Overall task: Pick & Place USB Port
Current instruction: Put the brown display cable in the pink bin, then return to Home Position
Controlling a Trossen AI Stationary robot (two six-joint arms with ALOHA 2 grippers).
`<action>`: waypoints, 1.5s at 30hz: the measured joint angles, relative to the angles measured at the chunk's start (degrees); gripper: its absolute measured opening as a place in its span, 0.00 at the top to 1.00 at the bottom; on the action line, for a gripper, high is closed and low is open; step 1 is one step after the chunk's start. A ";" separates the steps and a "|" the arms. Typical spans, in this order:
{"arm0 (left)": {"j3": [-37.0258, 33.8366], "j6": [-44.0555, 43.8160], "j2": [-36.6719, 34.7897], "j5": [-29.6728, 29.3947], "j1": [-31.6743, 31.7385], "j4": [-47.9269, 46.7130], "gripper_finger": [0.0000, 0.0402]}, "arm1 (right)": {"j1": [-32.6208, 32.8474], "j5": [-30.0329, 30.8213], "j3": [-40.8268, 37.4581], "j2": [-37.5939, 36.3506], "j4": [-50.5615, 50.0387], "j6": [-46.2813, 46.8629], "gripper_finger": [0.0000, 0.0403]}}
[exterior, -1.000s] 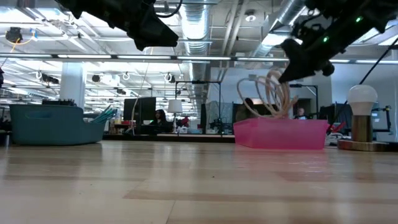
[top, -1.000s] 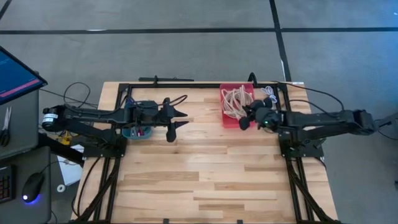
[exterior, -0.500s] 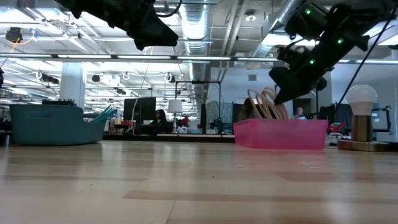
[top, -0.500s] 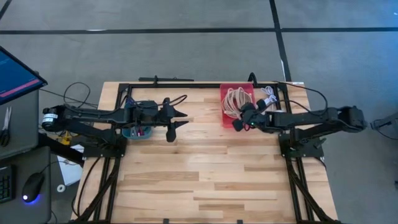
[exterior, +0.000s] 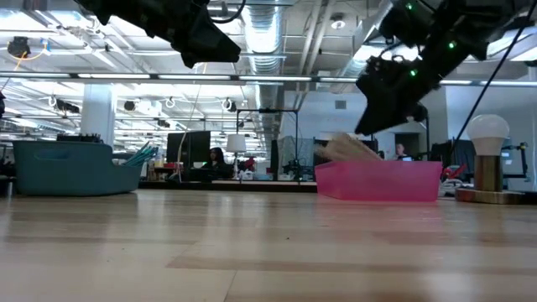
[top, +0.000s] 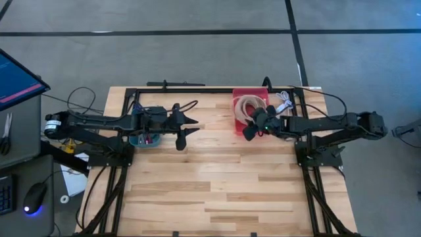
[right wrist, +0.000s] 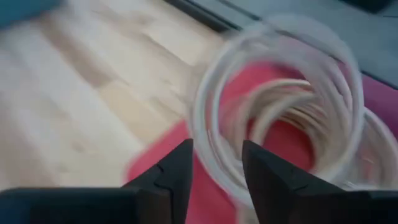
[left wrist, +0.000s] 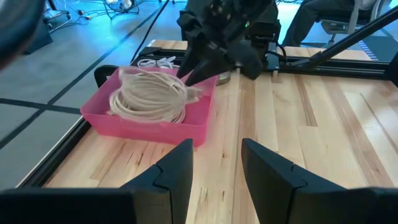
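the coiled beige cables (top: 248,106) lie in the pink bin (top: 238,124), upper centre of the table (top: 217,184). right gripper (top: 250,129) hangs over the bin's near edge, fingers parted, holding nothing. left gripper (top: 185,128) waits centre-left, fingers parted.

Overhead and table-level cameras frame the table (top: 197,191); both wrist cameras face the pink bin (left wrist: 149,127), one close.
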 joint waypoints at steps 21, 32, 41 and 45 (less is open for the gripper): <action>-2.12 3.37 -12.64 0.01 -3.13 -4.85 0.66 | 9.33 -10.61 11.56 -7.60 -6.29 -16.24 0.76; -14.99 7.03 -37.33 0.15 -12.80 -3.89 0.66 | 21.42 -7.57 6.96 -19.16 -1.97 -19.88 0.85; -19.64 11.38 -47.90 -0.02 -17.99 -2.58 0.66 | 26.24 -7.22 -3.74 -27.01 13.42 -24.39 0.85; -19.89 12.56 -49.68 0.00 -18.98 -2.80 0.66 | 26.36 -7.19 -7.35 -30.03 16.39 -24.37 0.85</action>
